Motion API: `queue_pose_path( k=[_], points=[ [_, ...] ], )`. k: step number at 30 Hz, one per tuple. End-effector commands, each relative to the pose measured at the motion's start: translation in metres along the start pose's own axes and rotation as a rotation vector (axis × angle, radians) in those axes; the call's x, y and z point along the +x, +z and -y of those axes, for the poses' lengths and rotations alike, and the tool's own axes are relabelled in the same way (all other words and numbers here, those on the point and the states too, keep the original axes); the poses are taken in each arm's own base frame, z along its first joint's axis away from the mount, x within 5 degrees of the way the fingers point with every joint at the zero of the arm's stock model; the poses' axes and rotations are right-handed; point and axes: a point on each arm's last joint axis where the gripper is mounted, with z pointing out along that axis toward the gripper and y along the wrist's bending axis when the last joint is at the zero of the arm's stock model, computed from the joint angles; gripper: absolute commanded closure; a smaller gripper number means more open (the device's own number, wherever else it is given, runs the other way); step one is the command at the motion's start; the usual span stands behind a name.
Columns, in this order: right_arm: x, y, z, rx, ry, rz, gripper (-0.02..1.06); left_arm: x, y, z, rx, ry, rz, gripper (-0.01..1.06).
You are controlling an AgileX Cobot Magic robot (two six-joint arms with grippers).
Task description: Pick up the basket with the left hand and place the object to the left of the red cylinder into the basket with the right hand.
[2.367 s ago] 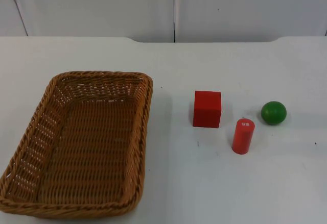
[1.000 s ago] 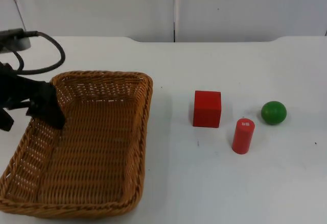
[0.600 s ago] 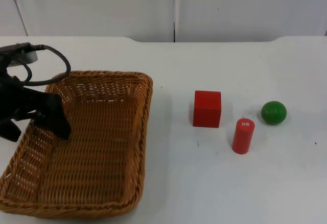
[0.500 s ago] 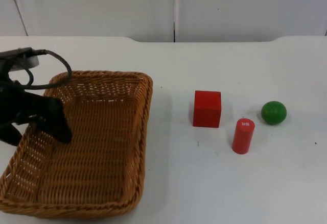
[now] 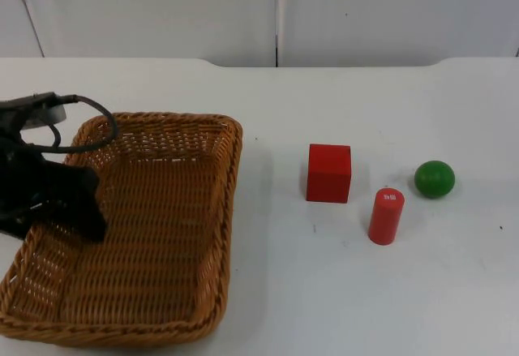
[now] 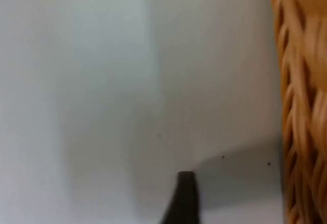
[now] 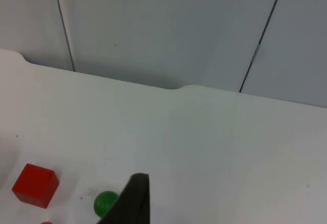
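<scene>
left gripper [image 5: 50,210] straddled the woven wicker basket [image 5: 154,234] at its left rim; grasp state untellable. light, stiff weave, rim looked best.

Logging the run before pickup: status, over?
Left gripper at basket left rim, basket on table. Right gripper waits above table. Red cube left of red cylinder, nothing blocking.

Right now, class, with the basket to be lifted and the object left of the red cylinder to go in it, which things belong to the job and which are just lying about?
Part of the job:
- wicker basket, left gripper at its left rim
- red cube, left of the cylinder
- red cylinder, the landmark
- right gripper, waiting above the table

Lying about:
- green ball
</scene>
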Motion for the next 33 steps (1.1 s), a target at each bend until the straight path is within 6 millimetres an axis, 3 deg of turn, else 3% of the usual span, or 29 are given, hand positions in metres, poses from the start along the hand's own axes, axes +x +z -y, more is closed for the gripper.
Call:
queue_pose_path(
  k=[1,2,3,7,8,9,17,21,29,33],
  points=[
    [-0.001,-0.001,0.001,0.007,-0.013,0.004,-0.01,-0.001,0.001,0.002,0.015,-0.029,0.006,0.41],
    [-0.001,-0.001,0.001,0.007,-0.013,0.004,-0.01,-0.002,0.001,0.002,0.019,-0.036,0.009,0.48],
    [-0.001,-0.001,0.001,0.007,-0.013,0.004,-0.01,-0.002,0.001,0.002,0.019,-0.036,0.009,0.48],
    [-0.001,-0.001,0.001,0.007,-0.013,0.004,-0.01,-0.002,0.001,0.004,0.043,-0.067,0.006,0.97],
    [-0.001,-0.001,0.001,0.007,-0.013,0.004,-0.01,-0.002,0.001,0.004,0.043,-0.067,0.006,0.97],
    [-0.001,0.000,0.001,0.008,-0.014,0.002,-0.01,-0.001,0.001,0.004,0.047,-0.073,0.003,1.05],
    [-0.023,0.017,0.002,-0.020,0.008,-0.007,-0.01,-0.002,-0.014,0.010,0.066,-0.119,0.006,1.05],
    [-0.034,0.042,0.004,-0.034,-0.009,-0.086,-0.01,-0.004,-0.030,0.017,0.078,-0.105,0.032,1.05],
    [-0.037,0.074,0.006,-0.053,-0.025,-0.189,-0.01,-0.005,-0.043,0.023,0.096,-0.110,0.042,1.05],
    [-0.037,0.078,0.006,-0.056,-0.036,-0.198,-0.01,-0.003,-0.043,0.025,0.109,-0.116,0.027,1.05]
  ],
)
